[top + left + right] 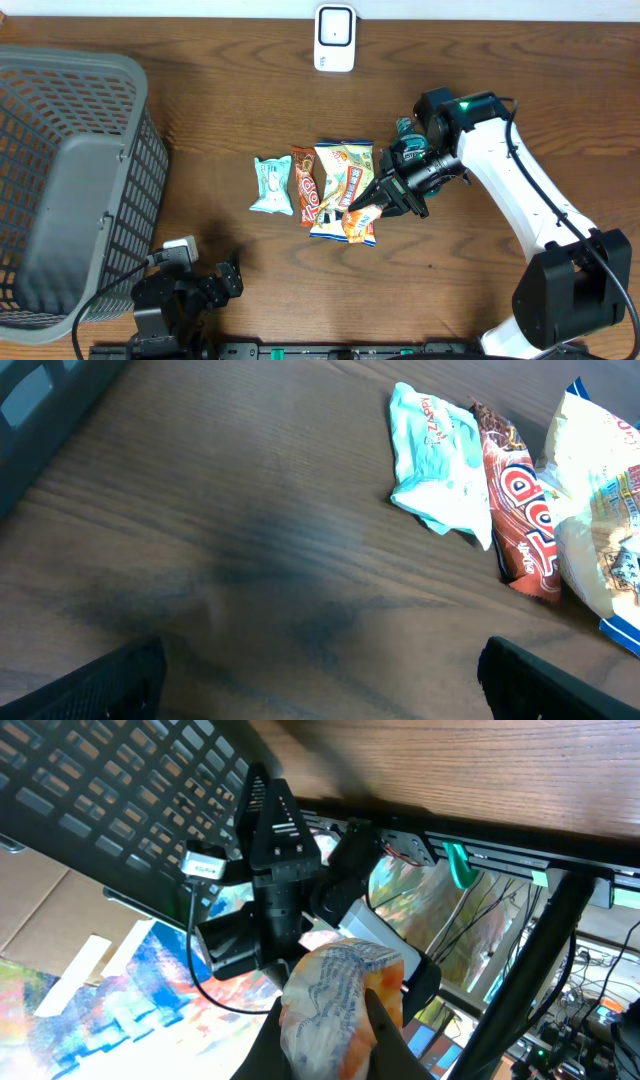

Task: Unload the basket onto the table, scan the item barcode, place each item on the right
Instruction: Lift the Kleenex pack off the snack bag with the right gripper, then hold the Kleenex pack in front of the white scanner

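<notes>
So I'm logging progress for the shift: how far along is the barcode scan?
Done: the right pincer is shut on an orange packet, held over the other packets. In hand: that packet is not yet at the scanner, which sits well beyond it. Left: bringing its barcode in front of the scanner. The left pincer is open, holding nothing.

Basket (150, 190) left of packets (325, 185), scanner (334, 38) behind them

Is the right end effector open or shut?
The right end effector is shut on the orange packet; the wrist view shows that packet pinched between its fingers.
</notes>
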`<state>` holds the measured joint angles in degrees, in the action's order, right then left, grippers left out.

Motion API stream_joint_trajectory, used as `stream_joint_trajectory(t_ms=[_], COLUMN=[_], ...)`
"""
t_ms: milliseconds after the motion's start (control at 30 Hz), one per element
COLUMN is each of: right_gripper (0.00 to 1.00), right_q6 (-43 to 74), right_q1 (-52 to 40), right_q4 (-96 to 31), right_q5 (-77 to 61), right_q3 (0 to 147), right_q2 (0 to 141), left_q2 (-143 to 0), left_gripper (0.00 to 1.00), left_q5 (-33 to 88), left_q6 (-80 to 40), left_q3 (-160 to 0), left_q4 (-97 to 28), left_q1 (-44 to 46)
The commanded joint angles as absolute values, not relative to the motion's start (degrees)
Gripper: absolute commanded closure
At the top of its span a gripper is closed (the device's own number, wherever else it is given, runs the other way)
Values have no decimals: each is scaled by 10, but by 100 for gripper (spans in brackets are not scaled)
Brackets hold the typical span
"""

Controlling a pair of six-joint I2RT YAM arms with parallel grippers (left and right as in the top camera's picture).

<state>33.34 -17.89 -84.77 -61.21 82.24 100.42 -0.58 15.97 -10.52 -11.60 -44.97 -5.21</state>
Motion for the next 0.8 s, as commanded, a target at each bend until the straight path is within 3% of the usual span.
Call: stream_joint_trajectory(t_ms=[0, 467, 767], right_gripper=[98, 99, 97], right_q6=[338, 368, 207], right_q1=[-175, -175, -183], right_q4=[-846, -827, -481], right_q5=[-616, -604, -447], right_q3=[832, 832, 832], right_q2=[993, 993, 993], left_q2=[-5, -5, -5], left_gripper=[2, 2, 2], left_q5=[160, 160, 160], left_q6=[-106, -106, -106], left_q3=[-116, -116, -116], left_q4=[-492, -492, -492], left_q1=[-55, -55, -55])
